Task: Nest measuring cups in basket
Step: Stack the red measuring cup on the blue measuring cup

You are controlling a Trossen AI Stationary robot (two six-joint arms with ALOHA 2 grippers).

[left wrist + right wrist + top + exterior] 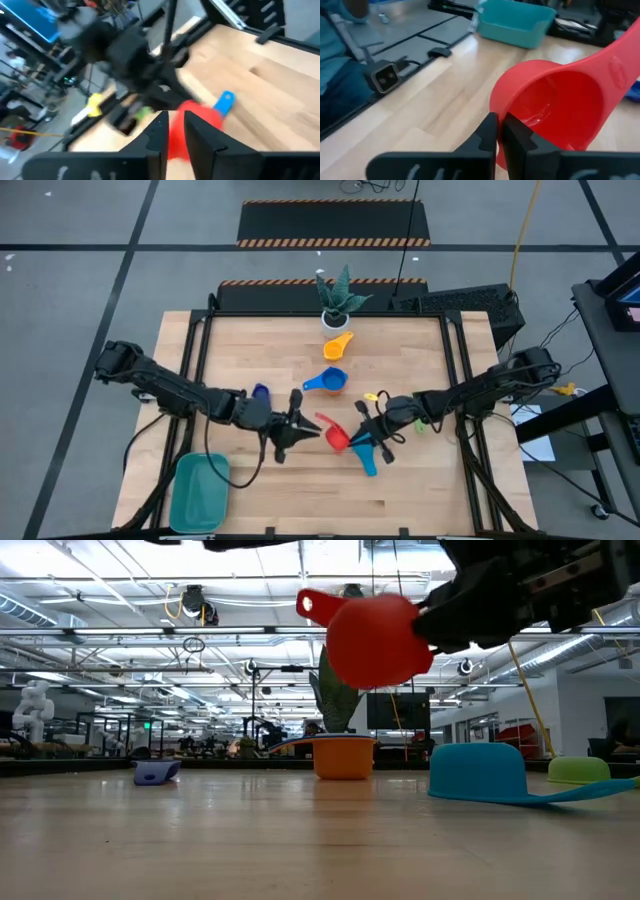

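A red measuring cup (337, 438) (375, 640) hangs above the table's middle with my right gripper (501, 127) (354, 436) shut on it. Its handle end (314, 606) points toward the table's left and is bare. My left gripper (175, 132) (312, 430) stands just left of the cup with its fingers a little apart; red shows through the gap. A light blue cup (366, 457) (480, 775) lies mouth down just in front. The teal basket (200, 490) (515, 22) sits at the near left corner. My right gripper pinches the red cup's wall at the rim (496, 116), on the side opposite the handle, one finger inside the bowl and one outside. The fingers come nearly level from the table's right. The cup hangs clear of the table, tipped on its side, mouth toward the table's far side.
On the table lie a blue cup (327, 381), an orange cup (338, 345) (343, 757), a navy cup (261, 392) (155, 772), a yellow one (371, 395) and a green one (580, 770). A potted plant (335, 315) stands at the far edge.
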